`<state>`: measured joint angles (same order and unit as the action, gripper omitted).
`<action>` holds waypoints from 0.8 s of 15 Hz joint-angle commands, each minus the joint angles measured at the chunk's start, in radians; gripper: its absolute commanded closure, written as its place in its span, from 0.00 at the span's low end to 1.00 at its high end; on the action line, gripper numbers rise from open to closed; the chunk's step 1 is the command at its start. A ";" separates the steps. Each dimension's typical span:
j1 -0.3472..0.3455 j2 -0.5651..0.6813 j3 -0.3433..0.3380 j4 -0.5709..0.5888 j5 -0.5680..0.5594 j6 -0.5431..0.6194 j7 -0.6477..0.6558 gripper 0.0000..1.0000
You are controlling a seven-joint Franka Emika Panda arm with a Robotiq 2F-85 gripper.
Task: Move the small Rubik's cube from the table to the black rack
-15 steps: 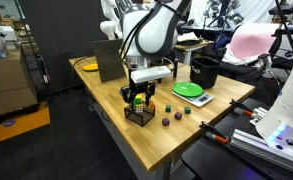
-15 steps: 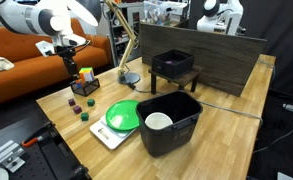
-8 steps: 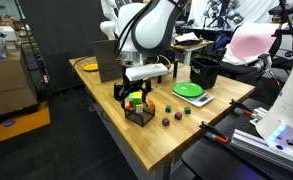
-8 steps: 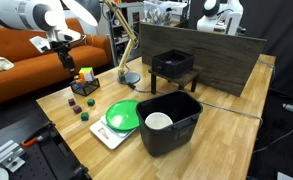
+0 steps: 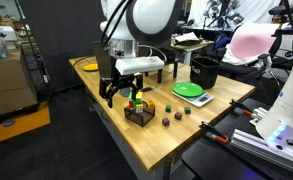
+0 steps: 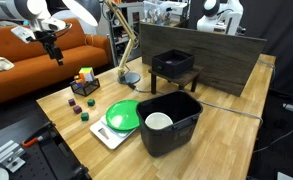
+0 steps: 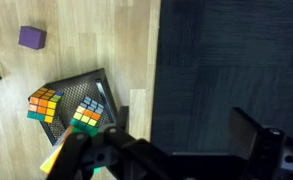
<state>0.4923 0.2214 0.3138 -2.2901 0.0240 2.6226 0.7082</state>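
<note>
Three Rubik's cubes sit in the black rack. One Rubik's cube is at a corner of the wire frame, and a second Rubik's cube is just beside it, touching or nearly so. From here I cannot tell which is the smaller. In an exterior view the rack stands on the wooden table with a patch of bright colour showing inside it. The same rack appears near the table's corner in an exterior view.

The gripper hangs in the air above the table, up and off to the side of the rack, well clear of it. Its jaws are spread wide and hold nothing. In the wrist view the two dark fingers stand far apart, with only bare wood and dark floor between them, and the rack lies to one side of them. In an exterior view the gripper shows against an orange sofa.

Several small blocks lie loose on the wood near the rack, among them a purple block. Farther along are a green plate and a black bin with a white bowl inside it. A taller black stand is behind them.
</note>
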 commanded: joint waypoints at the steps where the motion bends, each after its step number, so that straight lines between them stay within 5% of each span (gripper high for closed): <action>1: 0.004 -0.093 0.039 -0.012 0.048 -0.045 0.011 0.00; 5: -0.005 -0.202 0.105 -0.038 0.225 -0.060 -0.003 0.00; 6: -0.004 -0.160 0.099 -0.008 0.161 -0.049 0.008 0.00; 12: -0.009 -0.192 0.111 -0.033 0.204 -0.052 0.009 0.00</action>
